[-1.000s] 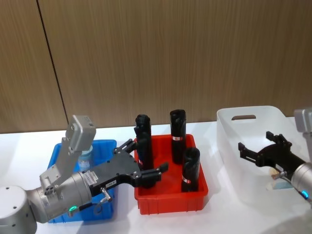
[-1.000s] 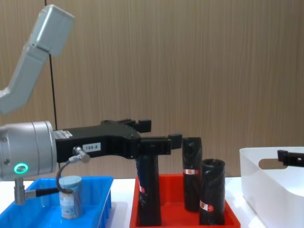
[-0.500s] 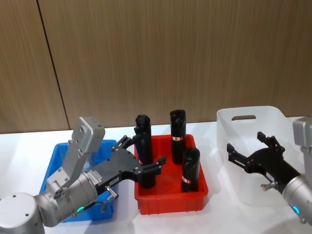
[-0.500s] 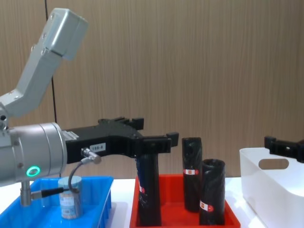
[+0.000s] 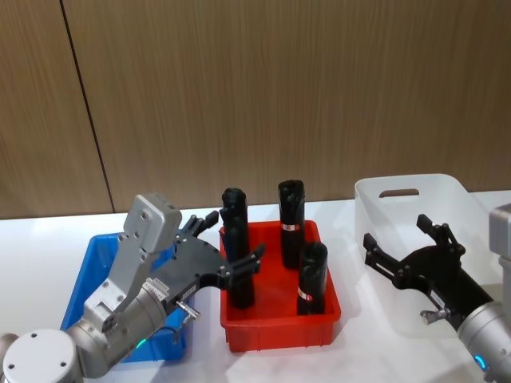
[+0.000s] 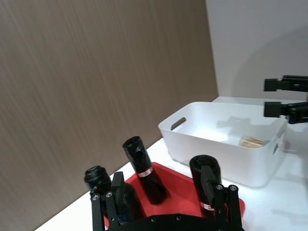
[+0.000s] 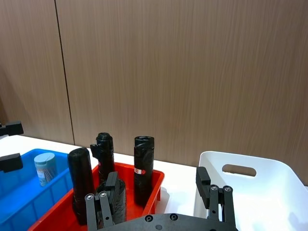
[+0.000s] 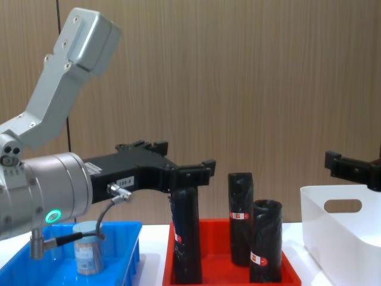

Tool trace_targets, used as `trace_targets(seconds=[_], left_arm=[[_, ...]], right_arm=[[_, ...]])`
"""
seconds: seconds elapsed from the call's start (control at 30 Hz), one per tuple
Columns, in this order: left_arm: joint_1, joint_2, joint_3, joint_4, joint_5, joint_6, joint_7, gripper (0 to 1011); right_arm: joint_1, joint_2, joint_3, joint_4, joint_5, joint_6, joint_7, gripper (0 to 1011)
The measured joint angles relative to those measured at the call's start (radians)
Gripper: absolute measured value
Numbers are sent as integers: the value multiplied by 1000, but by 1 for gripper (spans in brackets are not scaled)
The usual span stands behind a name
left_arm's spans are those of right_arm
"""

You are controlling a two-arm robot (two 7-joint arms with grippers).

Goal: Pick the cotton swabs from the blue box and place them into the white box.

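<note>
The blue box [image 5: 86,267] sits at the counter's [image 5: 32,239] left end. The red tray [image 5: 279,331] is just beside it in the middle, and the white box [image 5: 399,186] is at the right end. One jar of cotton swabs [image 8: 87,254] stands upright inside the blue box, lid up, beneath the left arm's wrist and its looping cable. In the right wrist view the same jar stands well inside the blue walls, apart from them.

The left gripper [image 5: 236,234] hangs above the line where the blue box meets the red tray, pointing toward the tray. Its jaws are spread wide and hold nothing, and one finger reaches out at the level of the tops of the nearest black rolls [image 5: 291,209]. Four of these rolls stand upright in the red tray.

The right gripper [image 5: 395,230] hovers over the near left part of the white box, above its rim, with its jaws also wide apart and empty. On the white box's floor lies a small pale bundle [image 6: 252,141] — what it is cannot be told.
</note>
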Motion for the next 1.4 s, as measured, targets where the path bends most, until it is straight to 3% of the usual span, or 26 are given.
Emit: trace_targets(seconds=[0.77,1.0,1.4], left_arm=[[48,-7,41,-80,83,-13,299,1003],[54,-8,46,-89,93,-14,334,1003],[55,-8,46,-90,94,-14,337,1003]], right_arm=[[-2,0,1,-3,0,-1,-1,1002],[-2,0,1,-2,0,-1,-1,1002],[-1,0,1,-1,3,1,4,1002]])
